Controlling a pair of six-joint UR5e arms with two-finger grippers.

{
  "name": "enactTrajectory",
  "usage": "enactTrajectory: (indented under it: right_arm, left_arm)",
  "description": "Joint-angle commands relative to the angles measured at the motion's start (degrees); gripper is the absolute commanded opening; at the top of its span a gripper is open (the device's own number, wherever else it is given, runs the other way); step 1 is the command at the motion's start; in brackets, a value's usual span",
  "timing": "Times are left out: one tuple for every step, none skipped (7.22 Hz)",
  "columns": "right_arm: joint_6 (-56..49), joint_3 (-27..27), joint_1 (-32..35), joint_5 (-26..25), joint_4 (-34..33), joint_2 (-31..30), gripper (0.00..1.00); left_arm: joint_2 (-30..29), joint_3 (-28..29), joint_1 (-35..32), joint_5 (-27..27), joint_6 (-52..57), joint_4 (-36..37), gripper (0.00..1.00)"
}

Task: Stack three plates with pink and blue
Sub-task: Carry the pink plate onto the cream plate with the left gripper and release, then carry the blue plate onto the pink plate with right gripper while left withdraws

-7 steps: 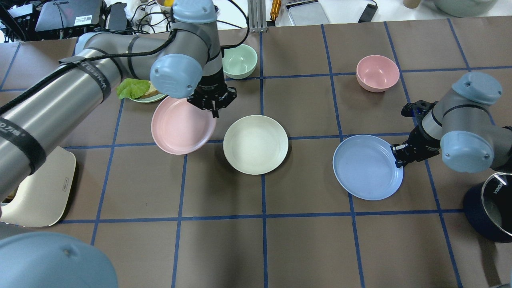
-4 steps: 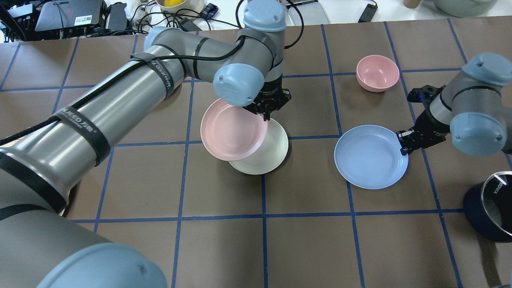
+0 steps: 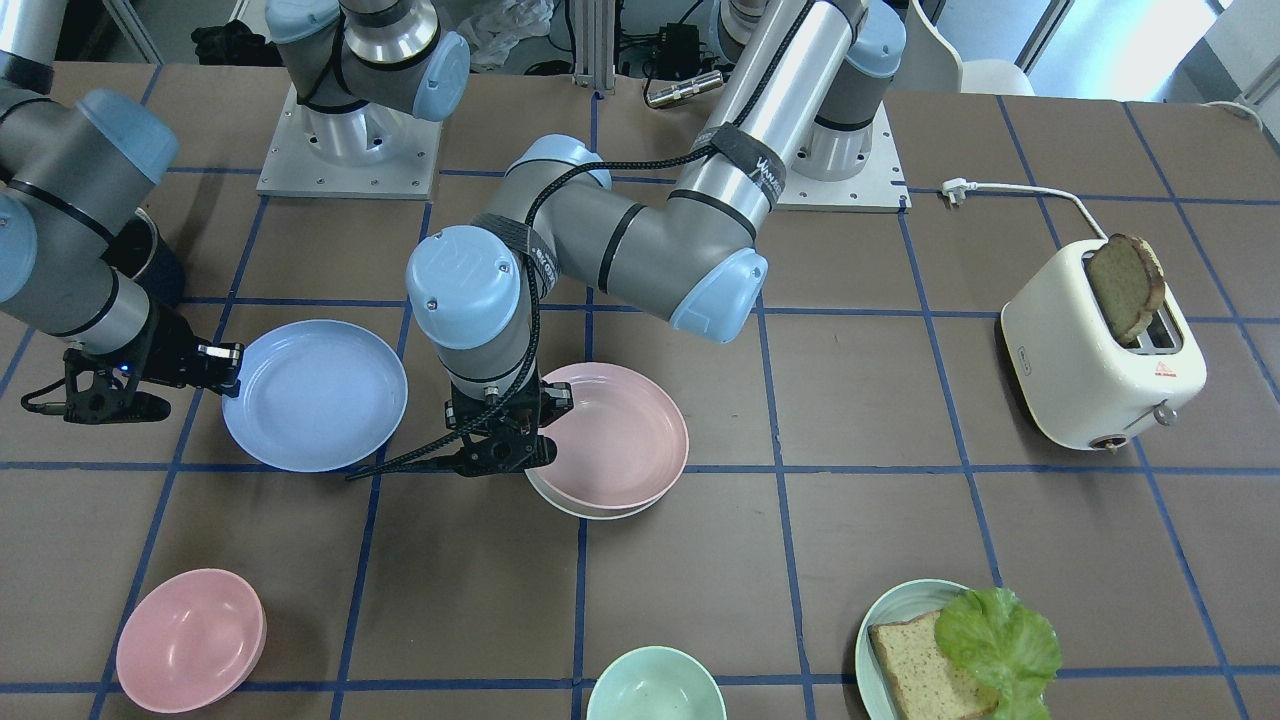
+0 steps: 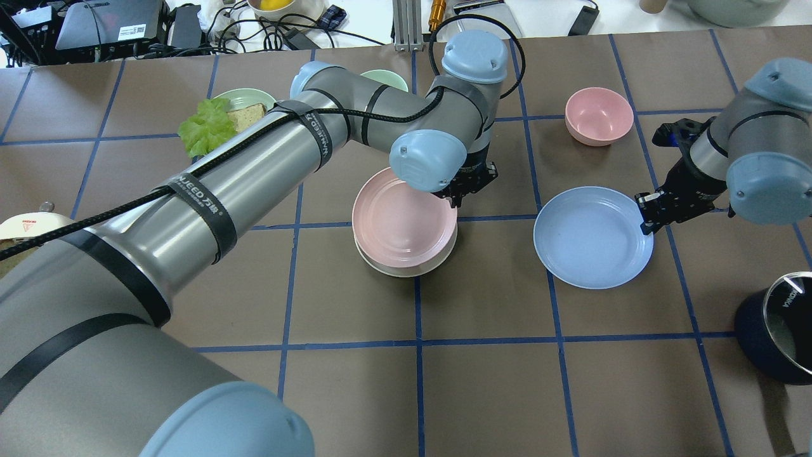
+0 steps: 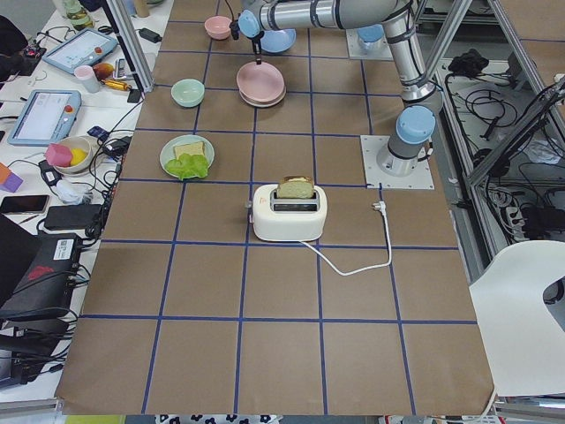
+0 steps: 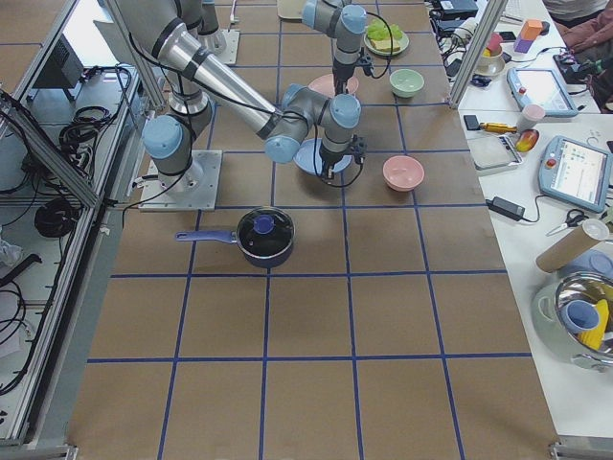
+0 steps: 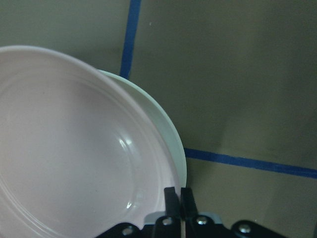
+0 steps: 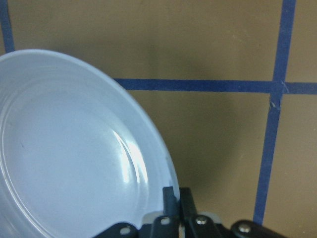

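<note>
On the gridded table (image 4: 349, 393), the left gripper (image 4: 455, 198), pinching the pink plate (image 4: 399, 219), should centre it on the cream plate (image 4: 406, 273) before letting go, with the right gripper (image 4: 642, 212) clamping the blue plate (image 4: 590, 238) beside it.

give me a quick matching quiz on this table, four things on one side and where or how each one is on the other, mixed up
Column one
1. pink plate
2. blue plate
3. cream-white plate
4. toaster

Column two
A. gripped at its rim by the right gripper
B. has a slice of bread sticking out of the top
C. gripped at its rim by the left gripper
D. lies under another plate, only a sliver of rim showing

Pairs: 1-C, 2-A, 3-D, 4-B
</note>
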Motion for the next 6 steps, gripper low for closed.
enactTrajectory:
  right_arm:
    - [0.61,-2.92,0.52,-0.37,2.88,0.15,0.00]
    - [0.88,-4.07,1.04,0.06,4.38,0.15,0.00]
    - [2.36,-4.43,1.83,0.33,4.57,-0.20,0.00]
    - [6.29,-5.57,5.06,0.33,4.66,-0.20,0.00]
    - [13.29,-6.27,9.53,0.50,6.23,-0.46,0.00]
    - [21.54,-6.28,14.62,1.55,6.16,-1.25,0.00]
  left_arm:
    - [0.05,-0.83,0.48,0.47,4.98,0.25,1.00]
    - [1.09,-0.75,2.14,0.56,7.46,-0.45,1.00]
    - [2.67,0.04,5.55,0.22,8.97,-2.72,1.00]
    - [5.38,0.22,9.06,0.04,14.55,-5.35,1.00]
    - [8.28,0.22,12.66,-0.14,19.13,-8.77,1.00]
    - [11.44,-0.04,16.00,-0.05,22.05,-10.37,1.00]
